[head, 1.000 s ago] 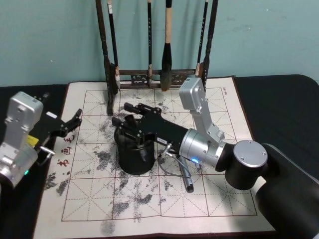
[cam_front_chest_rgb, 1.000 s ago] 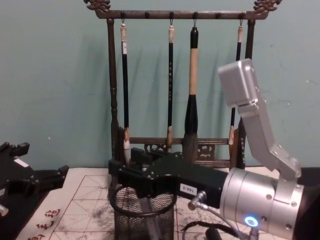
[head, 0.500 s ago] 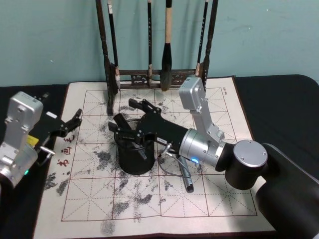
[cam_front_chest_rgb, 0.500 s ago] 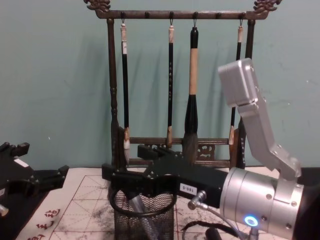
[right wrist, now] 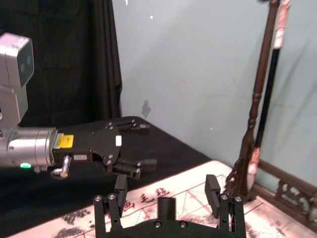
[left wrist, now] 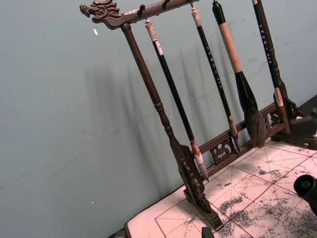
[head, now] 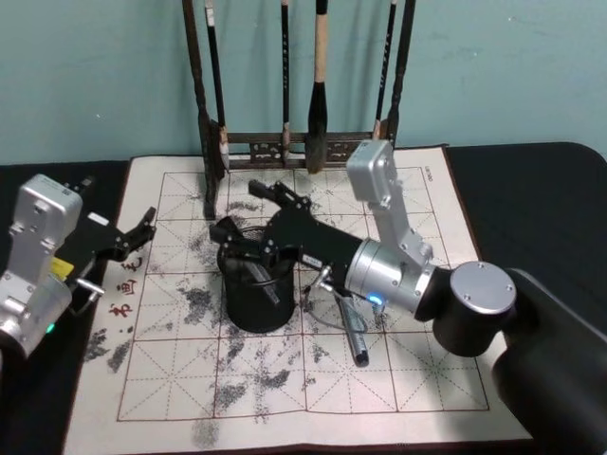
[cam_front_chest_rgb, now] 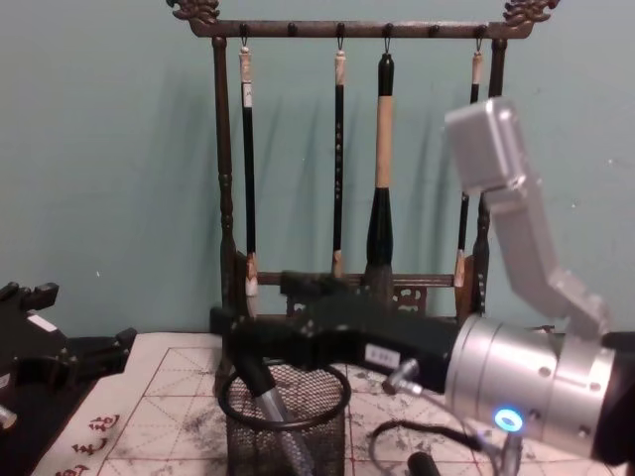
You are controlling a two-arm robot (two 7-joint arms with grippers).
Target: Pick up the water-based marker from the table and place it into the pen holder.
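Observation:
The pen holder, a small black mesh cup, stands on the ink-stained practice mat; it also shows low in the chest view. The water-based marker, grey with a dark top, leans inside the cup, and a pale streak of it shows within the rim. My right gripper hovers just above the rim, open, with its fingers spread either side of the marker's top. Over the mat's left edge my left gripper rests open and holds nothing.
A tall dark wooden brush rack with several hanging brushes stands at the mat's far edge. A dark pen-like object lies on the mat right of the cup, and a looped cable hangs from my right wrist. Black cloth borders the mat on both sides.
The right gripper's fingers opened and let go of the marker, which dropped and now leans in the cup. The gripper then rose slightly and drew back to the right. The left arm stayed still.

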